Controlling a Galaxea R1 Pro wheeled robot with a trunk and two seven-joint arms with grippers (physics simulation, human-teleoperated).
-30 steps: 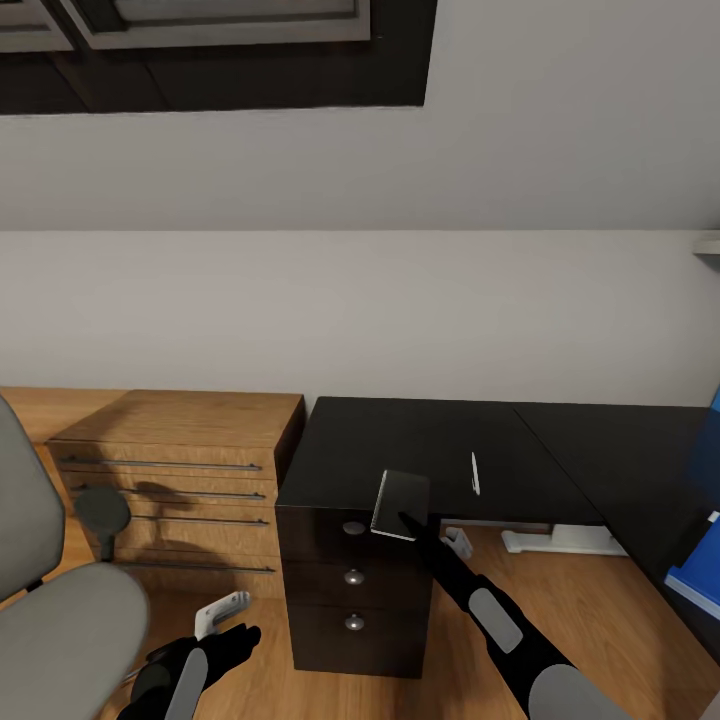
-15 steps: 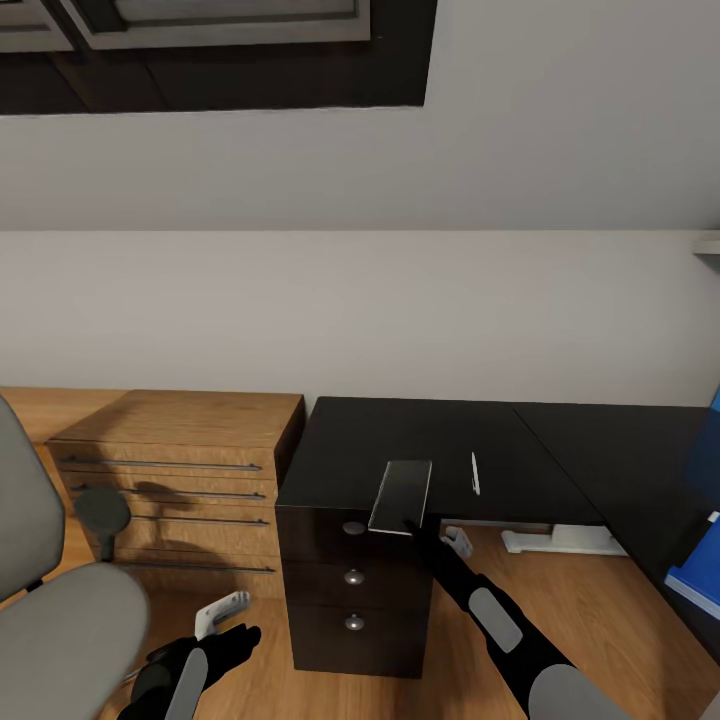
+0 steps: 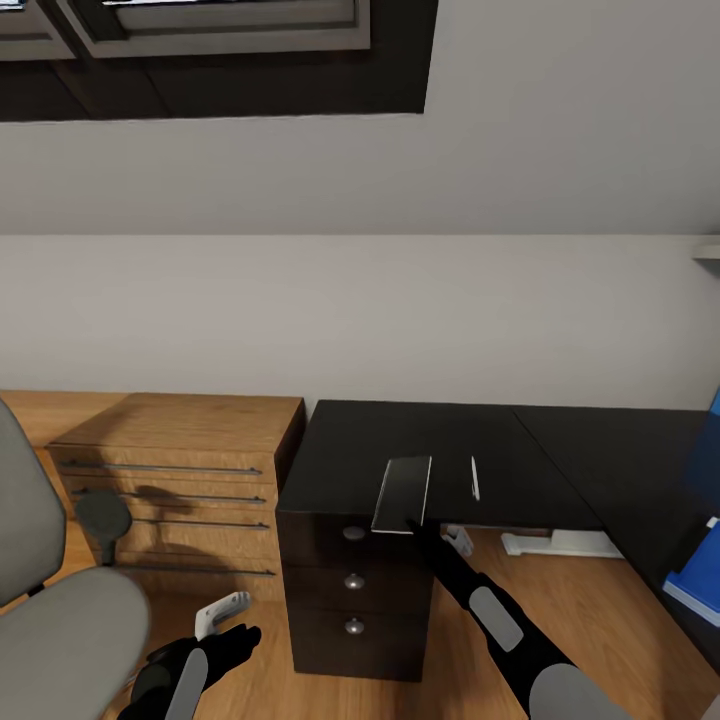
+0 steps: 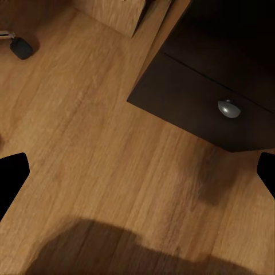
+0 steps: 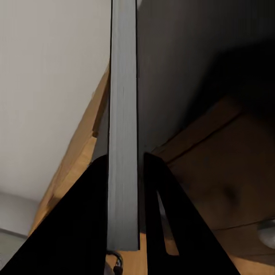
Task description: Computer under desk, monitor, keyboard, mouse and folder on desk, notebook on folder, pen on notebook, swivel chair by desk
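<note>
Right end effector (image 3: pixel 412 522) was closed on the notebook (image 3: pixel 401 494), its two dark fingers (image 5: pixel 91 217) pressed against either face of the thin book, whose pale page edge faced the wrist camera. From the head view the notebook was held tilted over the front edge of the worktop (image 3: pixel 400 440), above the dark drawer unit (image 3: pixel 354 590) with round silver knobs. A white pen (image 3: pixel 475 478) lay on the glossy black top just beside the notebook, apart from it. At the far right edge a blue folder (image 3: pixel 698 590) showed in part. Left end effector (image 3: pixel 228 625) hung low over the wood floor (image 4: pixel 103 143) with its fingertips spread wide and nothing between them, near the grey swivel chair (image 3: pixel 60 630). A light wooden dresser (image 3: pixel 180 470) stood beside the drawer unit.
</note>
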